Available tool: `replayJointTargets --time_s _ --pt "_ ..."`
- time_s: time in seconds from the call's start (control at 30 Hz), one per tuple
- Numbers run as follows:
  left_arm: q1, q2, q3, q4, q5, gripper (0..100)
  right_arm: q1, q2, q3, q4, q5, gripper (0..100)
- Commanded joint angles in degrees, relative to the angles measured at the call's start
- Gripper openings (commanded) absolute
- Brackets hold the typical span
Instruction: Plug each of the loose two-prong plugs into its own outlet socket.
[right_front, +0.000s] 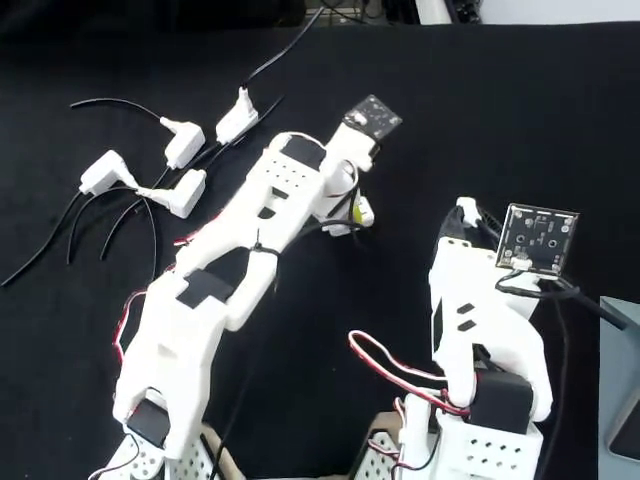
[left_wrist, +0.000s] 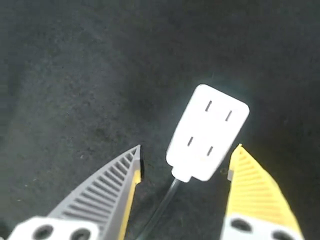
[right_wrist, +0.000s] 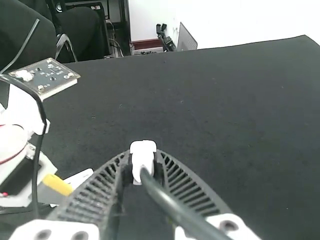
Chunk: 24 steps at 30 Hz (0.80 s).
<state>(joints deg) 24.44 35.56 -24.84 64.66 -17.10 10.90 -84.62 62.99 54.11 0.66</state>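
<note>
A white outlet block (left_wrist: 208, 132) with two pairs of slots lies face up on the black cloth, its black cord running back toward my left gripper (left_wrist: 189, 147). That gripper is open, its grey and yellow fingers (left_wrist: 250, 185) on either side of the block without touching it. In the high view it sits at mid-table (right_front: 355, 212). My right gripper (right_wrist: 144, 152) is shut on a white plug (right_wrist: 142, 162) with a black cord, held above the cloth to the right of the left arm (right_front: 467, 212). Several white outlet blocks with plugs (right_front: 184, 143) in them lie at the back left.
Black cords (right_front: 110, 215) trail from the outlet blocks over the left side of the cloth. A grey box (right_front: 625, 380) stands at the right edge. The right arm's camera board (right_wrist: 45, 75) is close beside my right gripper.
</note>
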Motion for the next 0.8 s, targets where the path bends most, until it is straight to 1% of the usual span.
replayJointTargets --time_s 0.0,0.13,0.27,0.47,0.57,0.7,0.77 --pt "-0.22 1.49 -4.09 -1.93 0.44 28 0.35 -0.22 -0.31 -1.32 0.53 1.4" --pt "-0.48 4.84 -5.49 -4.31 -1.05 28 0.35 -0.22 -0.31 -1.32 0.53 1.4" --pt "-0.04 6.42 -6.29 -4.04 -1.05 27 0.35 -0.22 -0.31 -1.32 0.53 1.4" --pt "2.68 5.71 -6.81 0.09 -1.41 8 0.35 -0.22 -0.31 -1.32 0.53 1.4" --pt "3.03 4.66 -6.81 3.52 -1.05 3 0.35 -0.22 -0.48 -1.32 0.53 1.4" --pt "2.59 -0.53 -6.2 12.75 -0.97 3 0.35 -0.22 -0.66 -1.32 0.53 1.4" --pt "2.51 -3.52 -5.05 16.88 0.62 3 0.35 -0.22 -0.66 -1.32 0.53 1.4"
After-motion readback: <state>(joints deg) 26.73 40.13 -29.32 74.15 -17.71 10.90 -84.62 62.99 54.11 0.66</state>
